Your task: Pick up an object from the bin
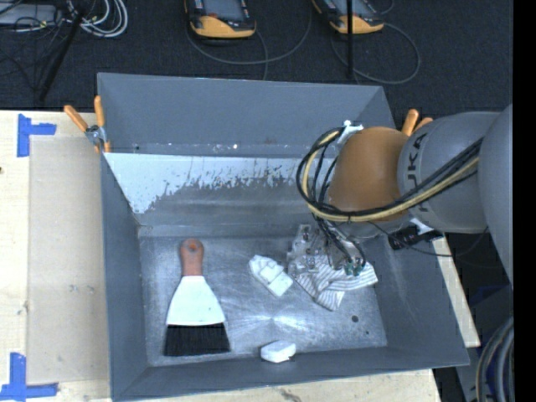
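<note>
The tool [313, 256] sits low on the crumpled grey-white checked cloth [340, 286], well right of the white, black-bristled brush [197, 306], presumably to grip that cloth. I cannot tell whether it is spread or pressed together.

Dark floor [276, 44]; looped cables [102, 8]; two orange-black devices [219, 15].

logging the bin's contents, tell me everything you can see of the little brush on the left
The brush lies flat on the floor of the bin, in its left part. It has a short reddish-brown handle with a rounded end pointing toward the far wall, a white flared body that looks like plastic, and a band of black bristles toward the near wall. It looks whole. Nothing but the floor touches it; it lies apart from the other things.
</note>
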